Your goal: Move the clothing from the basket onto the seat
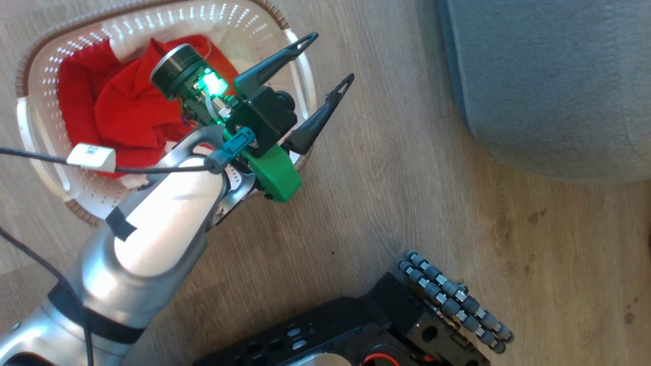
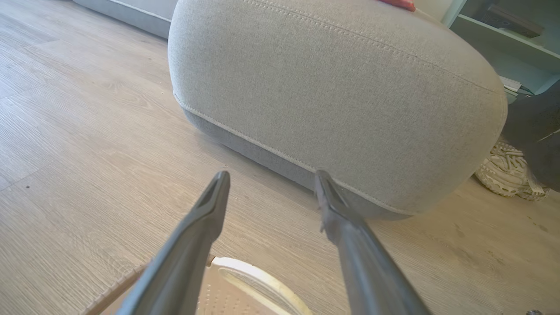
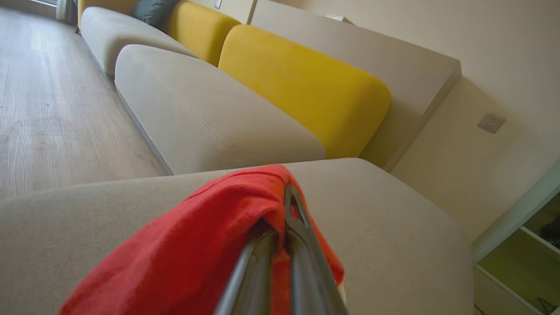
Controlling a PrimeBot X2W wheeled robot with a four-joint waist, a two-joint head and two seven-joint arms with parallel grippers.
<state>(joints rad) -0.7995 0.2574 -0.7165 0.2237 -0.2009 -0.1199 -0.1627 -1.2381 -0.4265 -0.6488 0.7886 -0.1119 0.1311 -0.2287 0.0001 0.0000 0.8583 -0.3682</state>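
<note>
Pale silver forearm [image 1: 163,218] of the left arm rises from the lower left of the head view and reaches over the basket [image 1: 30,122], which stands on the wood-plank floor [image 1: 407,193]. The left gripper [image 1: 331,56] hangs above the basket's right rim with its two dark fingers spread wide apart and nothing between them. Red clothing [image 1: 117,107] with a bit of white trim lies crumpled inside the basket. A strip of floor separates the basket from the rounded corner of the grey seat [image 1: 549,81] at the upper right.

From the left wrist, the left gripper [image 2: 272,175] points at that stitched corner of the seat [image 2: 332,96], with the basket's rim [image 2: 258,280] just below the fingers.

From the right wrist, the right gripper [image 3: 284,205] has its fingers pressed together, clamped on a red garment [image 3: 197,245] that drapes over them above the top of the seat [image 3: 393,227]. Whether the cloth touches the cushion cannot be told. Yellow back cushions [image 3: 306,83] line the sofa behind.
</note>
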